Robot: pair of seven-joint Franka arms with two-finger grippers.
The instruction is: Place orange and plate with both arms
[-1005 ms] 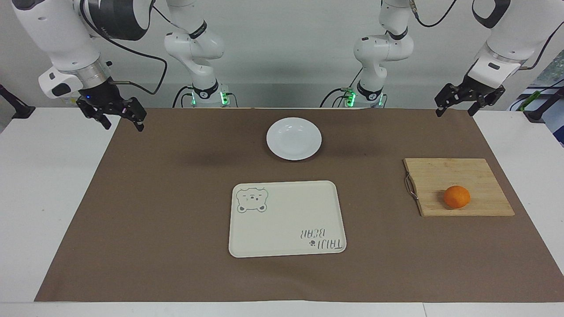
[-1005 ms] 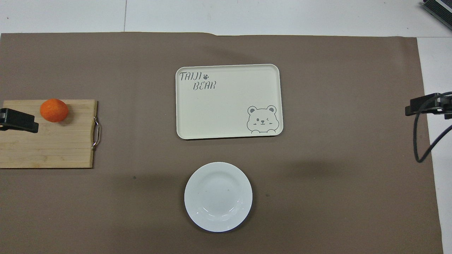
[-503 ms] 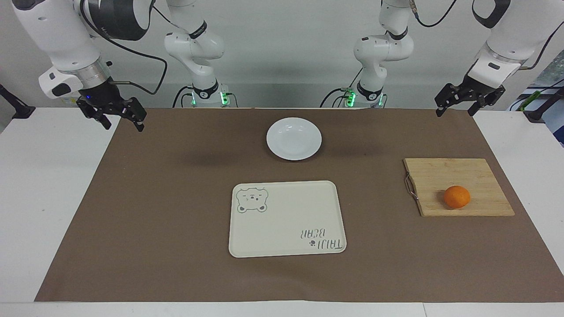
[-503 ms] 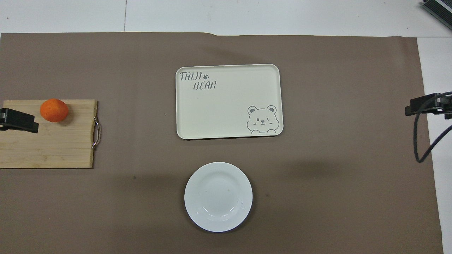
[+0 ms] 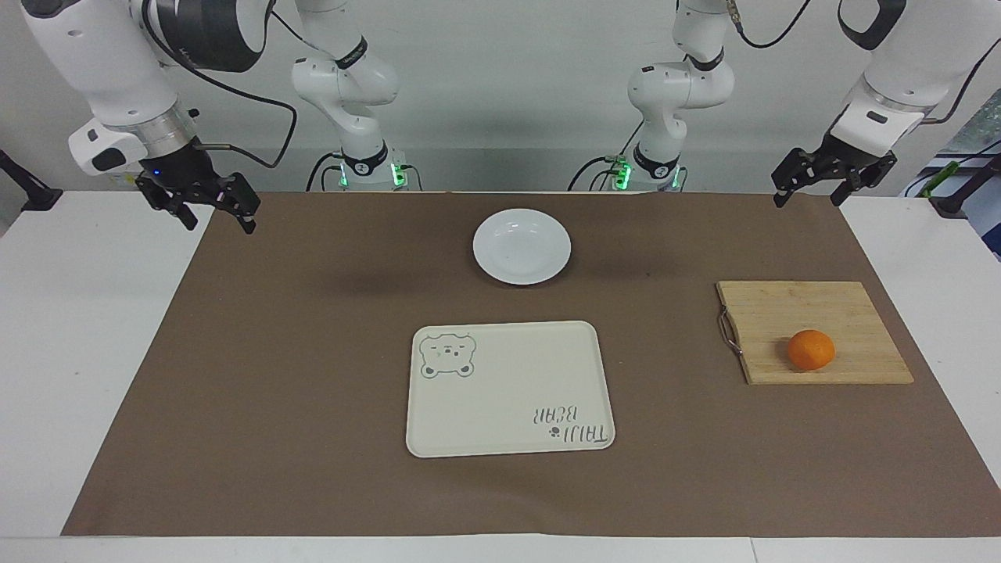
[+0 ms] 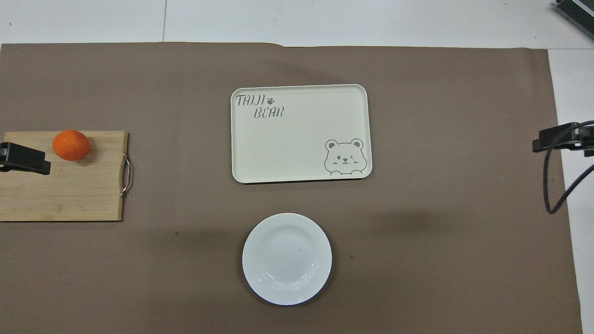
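Left arm: you see it come down from the top corner at its own end of the table, forearm sloping in toward the mat, wrist bent downward, waiting.
Left gripper [image 5: 809, 188]: it hangs in the air over the corner of the brown mat [image 5: 313, 375] nearest its base; its fingers [image 5: 780, 199] stand spread, holding nothing.
Right arm: your other arm mirrors it at the other end, big elbow high, forearm dropping steeply, also waiting.
Right gripper [image 5: 215, 211]: it hovers over the mat's edge at that end, pointing straight down; its fingers [image 5: 247, 221] are spread apart and empty.
Orange [image 5: 810, 349]: it sits on the wooden cutting board [image 5: 790, 309] toward the left arm's end of the table, on the part of the board farther from the robots.
Plate [image 5: 522, 246]: it lies flat on the mat at mid-table, near the two bases.
Tray [image 5: 508, 391]: the cream bear-print tray lies just farther from the robots than the plate, apart from it.
Table [image 5: 78, 352]: white, showing on both sides of the mat.
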